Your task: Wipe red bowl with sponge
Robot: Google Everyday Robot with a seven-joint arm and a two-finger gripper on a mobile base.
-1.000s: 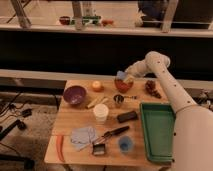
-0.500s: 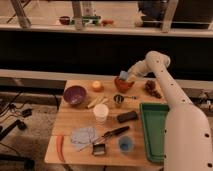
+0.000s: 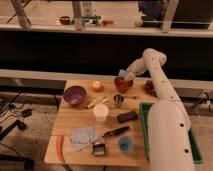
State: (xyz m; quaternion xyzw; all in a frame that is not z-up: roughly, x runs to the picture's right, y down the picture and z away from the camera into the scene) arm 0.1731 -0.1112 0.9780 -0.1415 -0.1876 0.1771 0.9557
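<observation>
The red bowl (image 3: 122, 85) stands at the back of the wooden table (image 3: 75, 115), right of centre. My gripper (image 3: 126, 75) hangs just above the bowl's far rim and is shut on a blue and yellow sponge (image 3: 123, 74). The sponge sits at the bowl's top edge; I cannot tell whether it touches the inside. My white arm (image 3: 162, 100) reaches in from the lower right.
A purple bowl (image 3: 74, 94), an orange fruit (image 3: 96, 86), a banana (image 3: 93, 103), a white cup (image 3: 101, 113), a metal cup (image 3: 118, 100), a black bar (image 3: 127, 117), a blue cloth (image 3: 82, 135), a brush (image 3: 107, 137), a blue cup (image 3: 125, 144), a carrot-like piece (image 3: 60, 147). A green tray (image 3: 145, 125) at right.
The gripper with the sponge has shifted slightly over the red bowl; everything else on the table stays put.
</observation>
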